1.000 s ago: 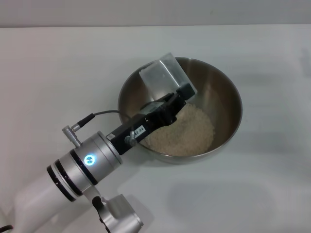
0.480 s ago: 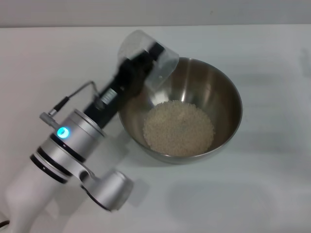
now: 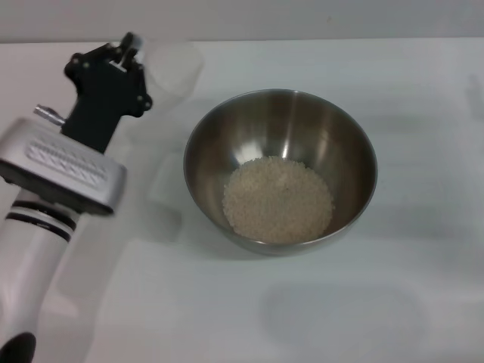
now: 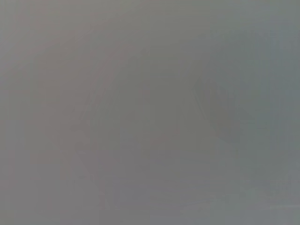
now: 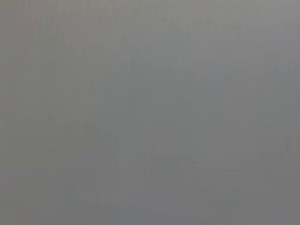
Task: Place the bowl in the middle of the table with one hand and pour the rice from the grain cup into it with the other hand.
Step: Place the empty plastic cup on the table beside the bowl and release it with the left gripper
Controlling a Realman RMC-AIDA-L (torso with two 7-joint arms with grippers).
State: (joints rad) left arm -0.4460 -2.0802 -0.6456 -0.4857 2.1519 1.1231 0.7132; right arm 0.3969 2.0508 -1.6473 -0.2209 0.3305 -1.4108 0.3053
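Note:
The shiny steel bowl (image 3: 280, 171) stands near the middle of the white table (image 3: 393, 302) in the head view. A heap of pale rice (image 3: 277, 200) lies in its bottom. My left gripper (image 3: 144, 64) is at the far left, left of the bowl, shut on the translucent grain cup (image 3: 172, 69), which looks empty and is held above the table. The right gripper is out of view. Both wrist views show only plain grey.
The left arm's silver wrist (image 3: 64, 174) fills the left side of the head view. The table's far edge (image 3: 302, 39) runs along the back.
My left gripper has swung the grain cup from above the bowl, over its rim, out to the far left. The rice stays heaped in the bowl.

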